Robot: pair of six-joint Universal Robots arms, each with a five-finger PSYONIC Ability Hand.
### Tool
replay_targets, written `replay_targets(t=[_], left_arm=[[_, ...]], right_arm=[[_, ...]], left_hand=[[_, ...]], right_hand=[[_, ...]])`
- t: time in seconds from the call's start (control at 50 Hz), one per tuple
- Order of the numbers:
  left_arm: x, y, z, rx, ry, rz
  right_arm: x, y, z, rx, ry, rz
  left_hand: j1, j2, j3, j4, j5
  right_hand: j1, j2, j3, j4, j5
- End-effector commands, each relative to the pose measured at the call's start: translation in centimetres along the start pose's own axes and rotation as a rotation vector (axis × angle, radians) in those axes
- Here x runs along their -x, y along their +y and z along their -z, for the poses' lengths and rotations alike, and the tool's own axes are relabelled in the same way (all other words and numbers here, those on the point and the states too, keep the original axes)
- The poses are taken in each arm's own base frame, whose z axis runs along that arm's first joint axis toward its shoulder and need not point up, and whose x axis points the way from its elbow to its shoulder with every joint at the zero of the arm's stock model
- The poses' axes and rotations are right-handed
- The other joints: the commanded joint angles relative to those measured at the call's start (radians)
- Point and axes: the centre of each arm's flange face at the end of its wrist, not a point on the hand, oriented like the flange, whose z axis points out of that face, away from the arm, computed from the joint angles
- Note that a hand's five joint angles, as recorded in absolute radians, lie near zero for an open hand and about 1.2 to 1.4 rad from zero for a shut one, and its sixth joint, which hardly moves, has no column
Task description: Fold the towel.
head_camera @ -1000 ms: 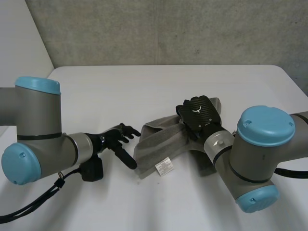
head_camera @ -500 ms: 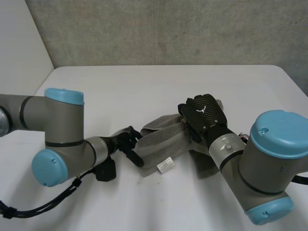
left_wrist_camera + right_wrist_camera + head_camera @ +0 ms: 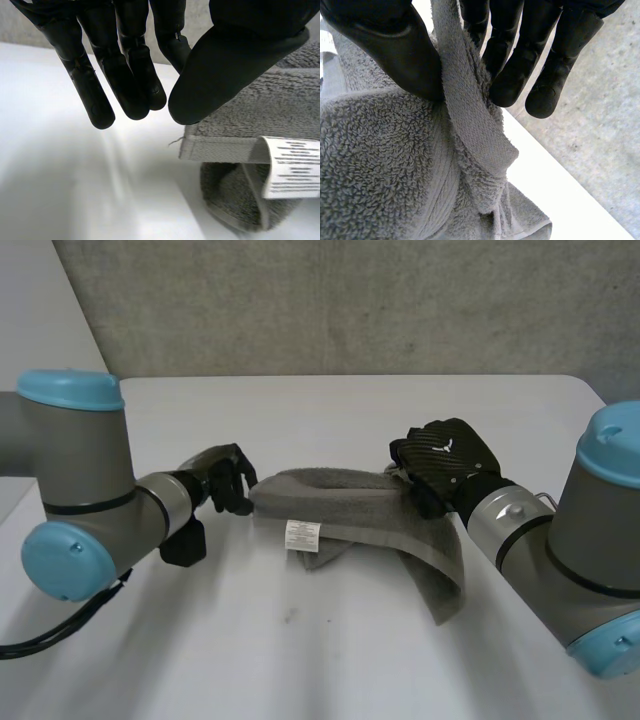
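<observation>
We see the white table (image 3: 330,410), and across its middle the grey towel (image 3: 350,502) lies bunched, one end trailing toward the near right. The right hand (image 3: 445,455) is at the towel's far right edge, with thumb and fingers clamped on an upright fold of cloth. The left hand (image 3: 225,482) is at the towel's left end, its fingers close together and its thumb by the hem, gripping the cloth. A white label (image 3: 300,533) hangs from the front hem.
</observation>
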Motion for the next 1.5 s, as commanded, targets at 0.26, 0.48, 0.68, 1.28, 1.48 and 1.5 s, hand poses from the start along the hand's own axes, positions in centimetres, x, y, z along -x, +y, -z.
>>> replay_targets(t=[0.26,0.48,0.68,1.28,1.48,1.5], left_arm=[[-0.6,-0.5,1.4,0.006,0.010,-0.047],[-0.1,2.7,1.5,0.102,0.000,-0.044],[0.2,3.4,1.5,0.124,-0.008,-0.032],[0.3,6.9,1.0,0.229,-0.022,0.006],[-1.3,6.0,1.0,0.189,0.022,0.008],[-1.3,6.0,1.0,0.189,0.022,0.008]], right_arm=[[-1.3,0.1,0.3,0.127,-0.133,-0.122],[-1.6,1.2,0.1,0.191,-0.137,-0.172],[-0.6,2.6,0.2,0.163,-0.143,-0.169],[-0.9,1.7,1.1,-0.134,-0.020,-0.007],[-0.8,1.8,1.3,-0.128,-0.021,-0.004],[-0.8,1.8,1.3,-0.128,-0.021,-0.004]], left_hand=[[0.196,0.180,0.180,0.180,0.185],[0.196,0.180,0.180,0.180,0.185],[0.196,0.180,0.180,0.180,0.185],[-0.603,-0.618,-0.618,-0.618,-0.614],[-0.332,-0.348,-0.348,-0.348,-0.344],[-0.332,-0.348,-0.348,-0.348,-0.343]], right_hand=[[-0.892,-0.908,-0.920,-0.929,-0.891],[-0.795,-0.811,-0.823,-0.832,-0.794],[-0.707,-0.723,-0.735,-0.744,-0.706],[0.096,0.081,0.068,0.059,0.098],[0.096,0.081,0.068,0.059,0.098],[0.096,0.081,0.068,0.059,0.098]])
